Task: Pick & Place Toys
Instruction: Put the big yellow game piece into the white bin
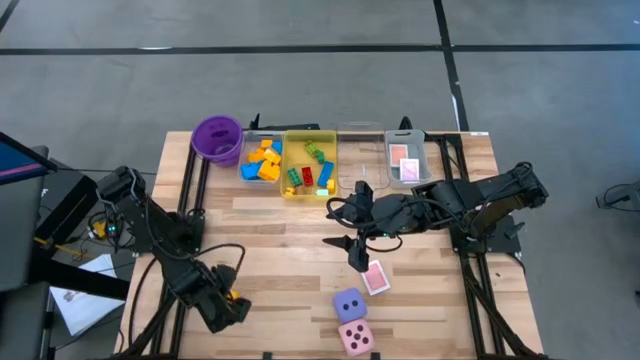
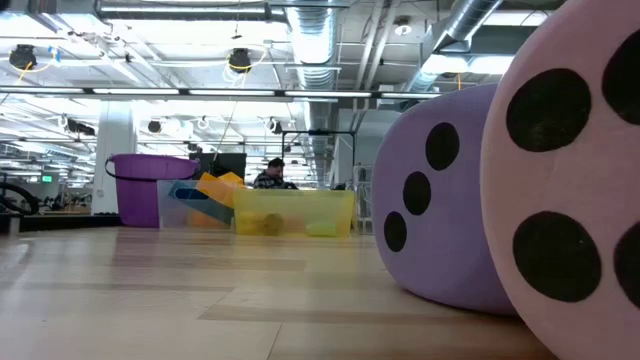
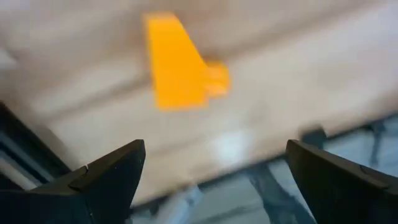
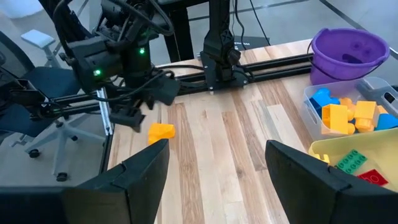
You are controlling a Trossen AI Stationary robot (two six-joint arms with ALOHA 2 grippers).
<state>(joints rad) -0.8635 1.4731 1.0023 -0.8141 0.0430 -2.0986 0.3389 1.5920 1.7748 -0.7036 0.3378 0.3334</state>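
While the left end effector hangs at the lower left of the high view with its fingers spread wide, an orange brick lies on the tabletop just beside it. At centre, the right end effector holds its fingers half apart, pinching nothing, above a pink-backed card. Below the card sit the purple die and pink die, touching. Along the top edge, more bricks fill the clear tray and yellow tray, and cards rest in another clear tray.
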